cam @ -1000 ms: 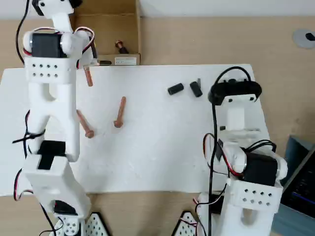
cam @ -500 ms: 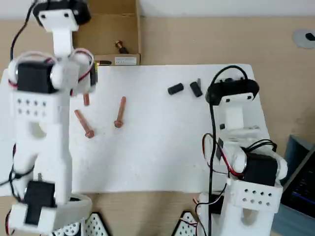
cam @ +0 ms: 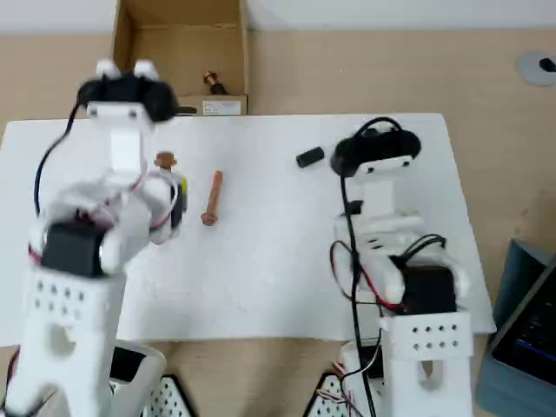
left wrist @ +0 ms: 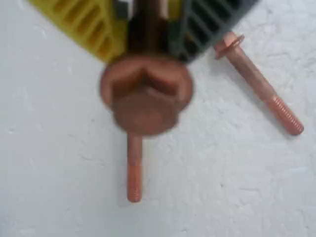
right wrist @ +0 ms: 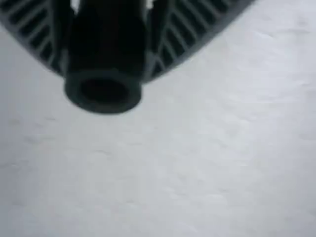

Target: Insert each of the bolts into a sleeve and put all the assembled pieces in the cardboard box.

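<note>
My left gripper is shut on a copper bolt, its hex head turned to the camera; in the high view this bolt hangs over the left part of the white mat. Two more bolts lie on the mat below it, one directly underneath and one off to the side; the latter bolt lies right of the arm. My right gripper is shut on a black sleeve, open bore facing the camera. A second sleeve lies on the mat.
The cardboard box stands beyond the mat's far left edge, with an assembled piece inside near its right wall. A dark blue object sits off the mat at the right.
The left arm swung back from the box edge over the mat, the bolt still in its fingers. The right arm shifted left over the sleeve nearest it, holding another.
</note>
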Robot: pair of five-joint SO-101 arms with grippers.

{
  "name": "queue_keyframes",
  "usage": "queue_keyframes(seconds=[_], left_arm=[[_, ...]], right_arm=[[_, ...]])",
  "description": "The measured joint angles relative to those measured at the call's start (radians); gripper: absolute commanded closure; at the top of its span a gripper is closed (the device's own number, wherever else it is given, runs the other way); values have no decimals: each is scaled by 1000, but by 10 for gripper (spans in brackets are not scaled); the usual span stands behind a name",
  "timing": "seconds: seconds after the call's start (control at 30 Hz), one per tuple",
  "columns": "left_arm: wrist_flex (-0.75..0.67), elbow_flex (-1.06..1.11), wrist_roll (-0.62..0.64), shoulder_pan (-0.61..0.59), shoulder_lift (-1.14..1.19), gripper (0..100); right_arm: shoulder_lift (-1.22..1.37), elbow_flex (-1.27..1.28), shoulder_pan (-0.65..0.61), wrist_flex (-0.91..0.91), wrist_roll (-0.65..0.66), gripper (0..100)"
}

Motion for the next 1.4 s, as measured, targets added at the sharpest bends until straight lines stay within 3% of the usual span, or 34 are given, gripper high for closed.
queue_keyframes(seconds=[0.3,0.77,1.1,1.4], left_arm=[[-204,433,28,3,-423,997],[-436,718,269,3,-907,998],[-486,744,390,157,-950,998],[-574,744,476,183,-950,998]], right_arm=[[0,17,-160,-41,-87,989],[-227,146,-281,-184,-94,989],[-509,382,-367,-305,-94,989],[-736,496,-473,-307,-87,989]])
